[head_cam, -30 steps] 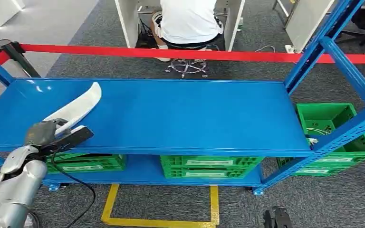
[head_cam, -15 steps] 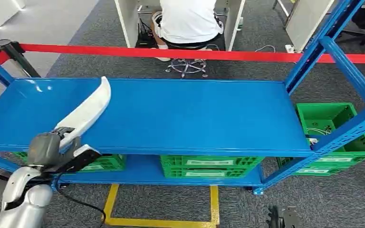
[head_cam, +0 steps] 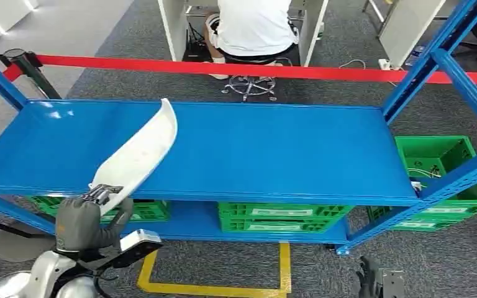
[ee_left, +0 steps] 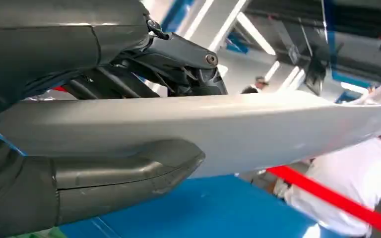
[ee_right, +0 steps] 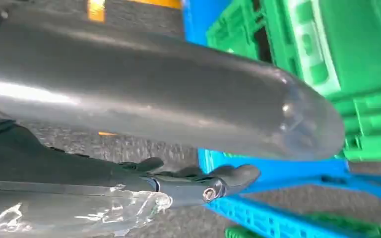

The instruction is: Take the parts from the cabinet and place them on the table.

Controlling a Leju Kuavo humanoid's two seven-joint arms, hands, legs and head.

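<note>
Evidently the left hand point(head_cam: 84, 218) grips the white curved part point(head_cam: 138, 155) by its near end, so it points to 1 o'clock above the blue shelf point(head_cam: 273, 149); the right hand's point(ee_right: 198, 181) fingers hang empty, slightly curled.

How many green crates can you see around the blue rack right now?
5: one green crate lower left, two lower middle, one lower right, one open beyond the rack's right end. More may be hidden.
</note>
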